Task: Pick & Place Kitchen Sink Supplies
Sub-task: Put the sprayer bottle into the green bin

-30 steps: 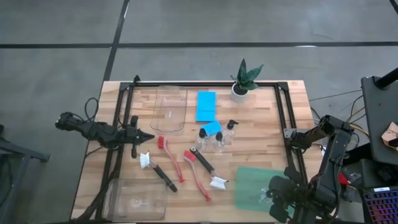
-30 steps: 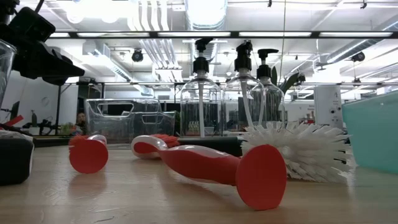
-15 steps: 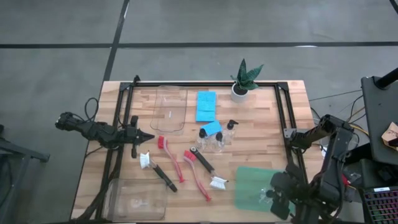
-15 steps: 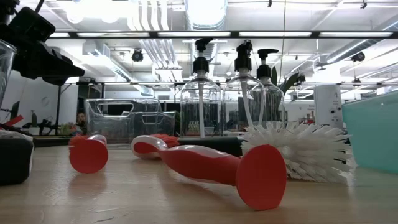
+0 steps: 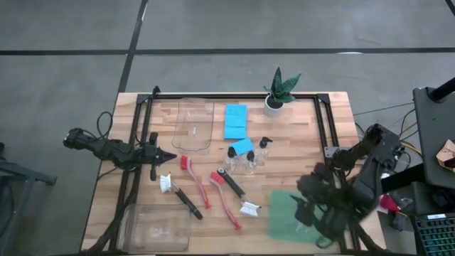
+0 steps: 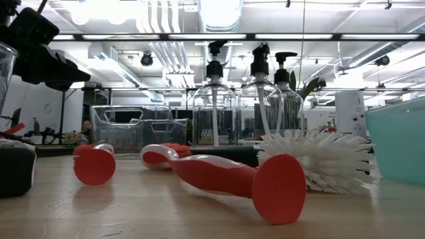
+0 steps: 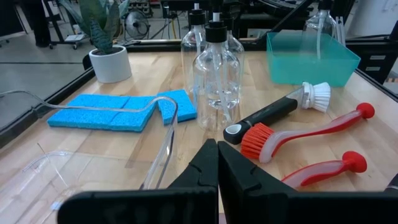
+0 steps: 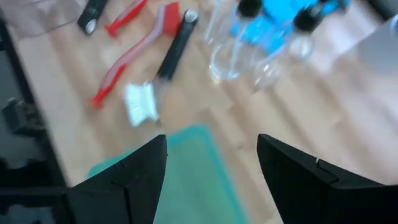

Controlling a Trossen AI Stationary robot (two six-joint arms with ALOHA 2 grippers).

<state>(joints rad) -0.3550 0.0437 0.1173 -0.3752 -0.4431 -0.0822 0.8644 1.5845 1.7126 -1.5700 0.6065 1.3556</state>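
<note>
Right pincer (image 5: 313, 217), fingers apart and empty above the translucent green tray (image 5: 284, 213), risks toppling the nearby clear black-pump bottles (image 5: 249, 158); left pincer (image 5: 165, 156) closed, idle.

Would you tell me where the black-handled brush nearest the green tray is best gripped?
Grip the brush mid-handle, coming straight down and closing across its width. It lies flat, and the handle is slim and straight there, while the white bristles at the end toward the tray are bulky and soft. A red brush lies close alongside, so keep the opening narrow.
</note>
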